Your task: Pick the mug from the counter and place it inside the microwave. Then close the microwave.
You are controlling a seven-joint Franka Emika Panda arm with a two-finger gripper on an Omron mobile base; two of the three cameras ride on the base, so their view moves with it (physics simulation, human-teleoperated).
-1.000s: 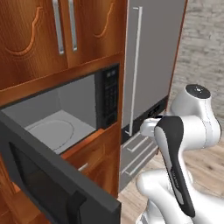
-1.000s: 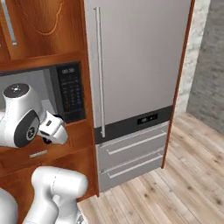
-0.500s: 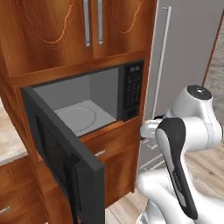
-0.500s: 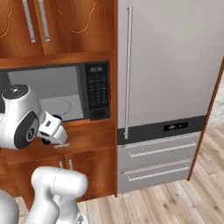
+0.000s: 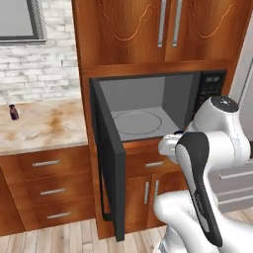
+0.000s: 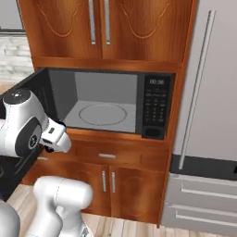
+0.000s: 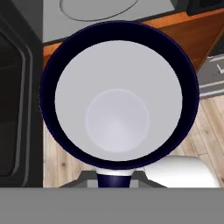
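While I face the cabinets:
Counter (image 5: 44,126): left, bearing a small bottle (image 5: 13,112).
Microwave (image 6: 111,104): door swung wide, turntable bare.
Gripper (image 7: 114,177): my fingers clamp the mug (image 7: 117,94).

a small dark bottle (image 5: 13,112) stands on the counter (image 5: 44,131).

One mug (image 7: 117,113), seen from above, white inside with a dark blue rim. One microwave (image 5: 153,106), door swung open, with one round turntable (image 5: 136,122) inside and one keypad (image 6: 156,104). One small dark bottle (image 5: 13,112) on one marbled counter (image 5: 42,127). Three drawers (image 5: 47,162) stacked under that counter. Two upper cabinet doors (image 6: 102,25) over the microwave, each with one silver handle. Two lower cabinet doors (image 6: 109,181) beneath it, plus one drawer (image 6: 107,155) between. One grey refrigerator (image 6: 213,92) with one long vertical handle.
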